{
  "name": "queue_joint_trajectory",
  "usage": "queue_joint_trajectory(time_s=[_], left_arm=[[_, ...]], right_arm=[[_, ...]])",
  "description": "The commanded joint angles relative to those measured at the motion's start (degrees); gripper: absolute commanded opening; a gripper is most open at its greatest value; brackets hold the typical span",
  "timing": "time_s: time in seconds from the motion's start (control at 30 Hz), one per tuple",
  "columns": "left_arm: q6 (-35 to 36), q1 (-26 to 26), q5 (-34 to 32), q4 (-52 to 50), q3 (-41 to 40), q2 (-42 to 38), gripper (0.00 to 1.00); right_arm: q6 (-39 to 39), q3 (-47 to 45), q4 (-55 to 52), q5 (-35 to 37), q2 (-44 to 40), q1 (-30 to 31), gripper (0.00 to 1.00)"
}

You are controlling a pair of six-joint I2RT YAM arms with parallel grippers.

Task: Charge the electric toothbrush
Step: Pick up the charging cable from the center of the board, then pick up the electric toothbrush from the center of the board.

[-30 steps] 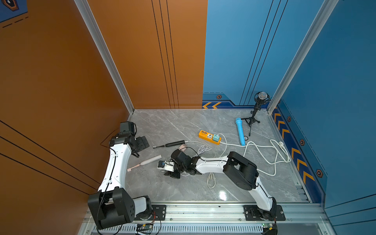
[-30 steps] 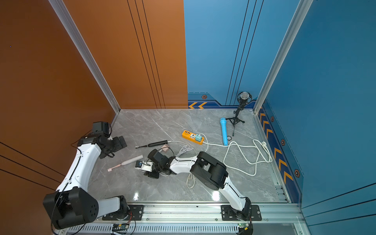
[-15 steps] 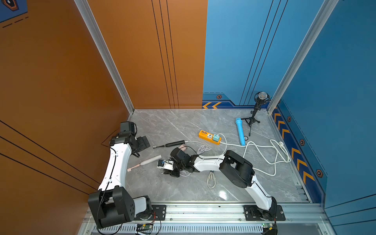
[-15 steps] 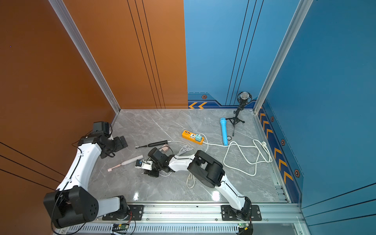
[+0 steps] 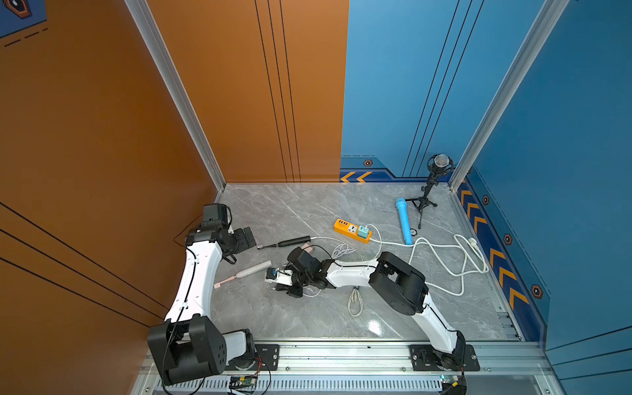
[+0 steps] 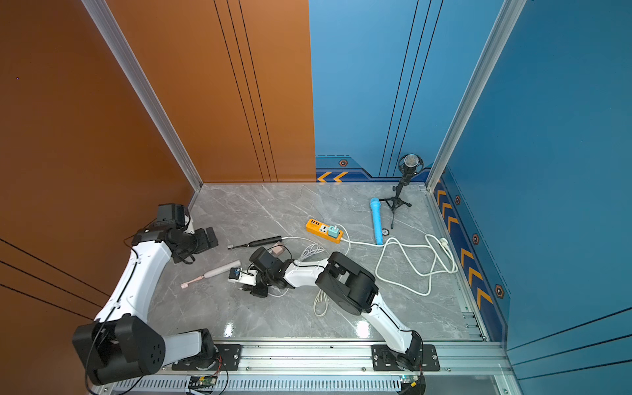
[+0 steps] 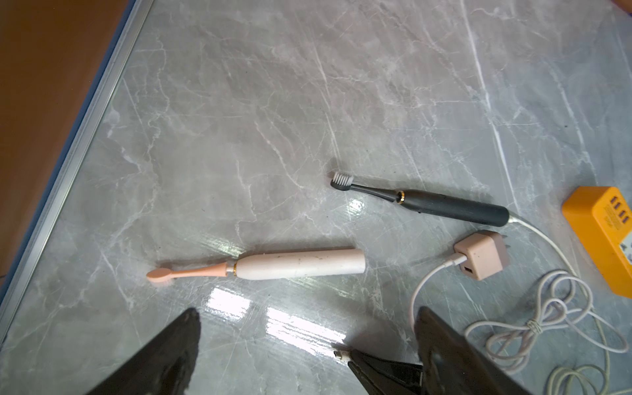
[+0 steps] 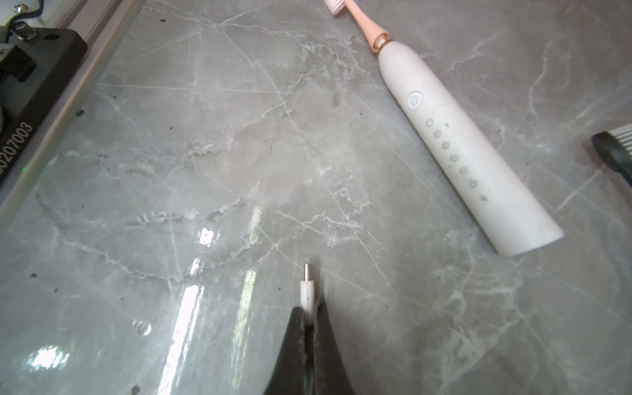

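Over the last second the right pincer (image 8: 309, 307) has clenched on the white charging plug (image 8: 306, 290), tip exposed, near the pink-headed toothbrush (image 8: 461, 147) lying flat and unplugged on the desk (image 8: 171, 171), so insertion appears next; the left pincer (image 7: 306, 311) hangs released.

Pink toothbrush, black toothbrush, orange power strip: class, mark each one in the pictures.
Pink toothbrush (image 7: 301, 267): left wrist view, middle of its pale handle.
Black toothbrush (image 7: 455, 207): left wrist view, middle of its dark handle.
Orange power strip (image 5: 343, 225): in a top view, its bare orange end.
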Motion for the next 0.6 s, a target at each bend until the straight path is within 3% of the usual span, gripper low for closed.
queue_joint_trajectory(time_s=[0.0,0.13,0.17,0.3,0.37,0.5,0.57], left_arm=[[8.3,-1.5,6.9,4.6,-1.5,-5.6,0.98],[23.5,-10.1,9.1,8.7,-6.7,-10.3,0.99],[29.0,-14.1,7.6,8.6,-8.2,-11.1,1.0],[54.1,-26.8,-1.2,8.4,-16.6,-16.4,0.88],[63.5,-27.5,-3.7,8.3,-20.3,-18.7,0.8],[68.6,-20.6,5.4,1.0,-17.1,-15.2,0.8],[69.9,-19.9,4.4,0.3,-17.0,-11.4,0.8]], right_arm=[[3.5,-4.0,-0.8,-0.7,-7.0,-2.4,0.0],[6.3,-9.9,-3.0,-1.1,-17.6,-5.3,0.0],[7.2,-11.8,-3.6,-1.2,-20.1,-6.1,0.0],[7.7,-17.3,-8.1,-1.3,-28.9,-9.0,0.0],[7.0,-19.9,-9.7,-1.4,-32.6,-10.2,0.0],[5.4,-23.0,-10.6,-1.6,-37.4,-11.7,0.0],[5.1,-24.3,-10.3,-1.6,-39.3,-12.1,0.0]])
